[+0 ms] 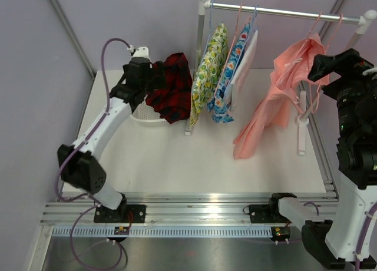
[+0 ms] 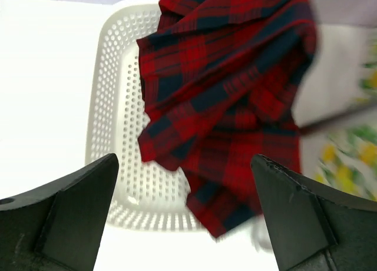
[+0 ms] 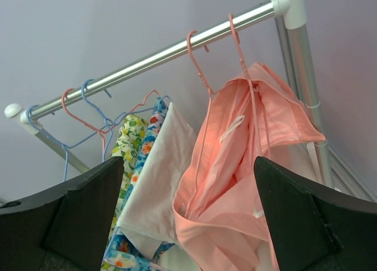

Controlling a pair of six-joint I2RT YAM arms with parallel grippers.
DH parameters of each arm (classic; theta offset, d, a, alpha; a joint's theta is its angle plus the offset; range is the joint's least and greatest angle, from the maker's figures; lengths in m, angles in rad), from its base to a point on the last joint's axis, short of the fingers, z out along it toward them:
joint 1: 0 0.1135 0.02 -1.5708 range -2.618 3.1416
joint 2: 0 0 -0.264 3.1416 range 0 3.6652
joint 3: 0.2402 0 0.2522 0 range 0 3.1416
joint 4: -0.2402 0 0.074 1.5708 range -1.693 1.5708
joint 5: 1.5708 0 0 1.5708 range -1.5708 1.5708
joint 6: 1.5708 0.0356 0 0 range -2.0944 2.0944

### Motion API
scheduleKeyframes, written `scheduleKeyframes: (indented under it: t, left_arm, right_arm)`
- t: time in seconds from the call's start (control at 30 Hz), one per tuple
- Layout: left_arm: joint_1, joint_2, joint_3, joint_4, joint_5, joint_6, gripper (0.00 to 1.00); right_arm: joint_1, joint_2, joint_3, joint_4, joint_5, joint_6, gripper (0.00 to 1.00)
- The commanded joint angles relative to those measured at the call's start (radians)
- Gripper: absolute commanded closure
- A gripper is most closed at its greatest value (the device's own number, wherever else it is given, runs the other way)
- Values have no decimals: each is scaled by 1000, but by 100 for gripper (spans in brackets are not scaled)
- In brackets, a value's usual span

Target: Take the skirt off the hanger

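A red-and-navy plaid skirt (image 2: 224,106) lies partly over the white perforated plastic basket (image 2: 112,106), far left; the left hand (image 2: 184,165) above is spread wide.

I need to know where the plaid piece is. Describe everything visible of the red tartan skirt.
The red tartan skirt is woven-looking cloth, red crossed with dark navy bands. It is on no hanger: crumpled in loose folds, it hangs over the white perforated basket, covering the side nearer the clothes rack and spilling past the rim. The left gripper is open above it, fingers clear of the cloth. The skirt's lower edge is blurred; it may be in motion.
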Motion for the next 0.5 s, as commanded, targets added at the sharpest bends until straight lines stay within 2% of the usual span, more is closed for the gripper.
scheduleKeyframes:
  t: [0.0, 0.17, 0.47]
  left_arm:
    - [-16, -305, -86, 74, 56, -51, 1]
    - [-35, -628, -324, -29, 102, -42, 1]
    - [-45, -912, -539, -291, 82, -82, 1]
  right_arm:
    - [7, 124, 15, 33, -46, -6, 1]
    - [9, 228, 16, 52, -23, -16, 0]
    - [7, 268, -113, 167, 75, -45, 1]
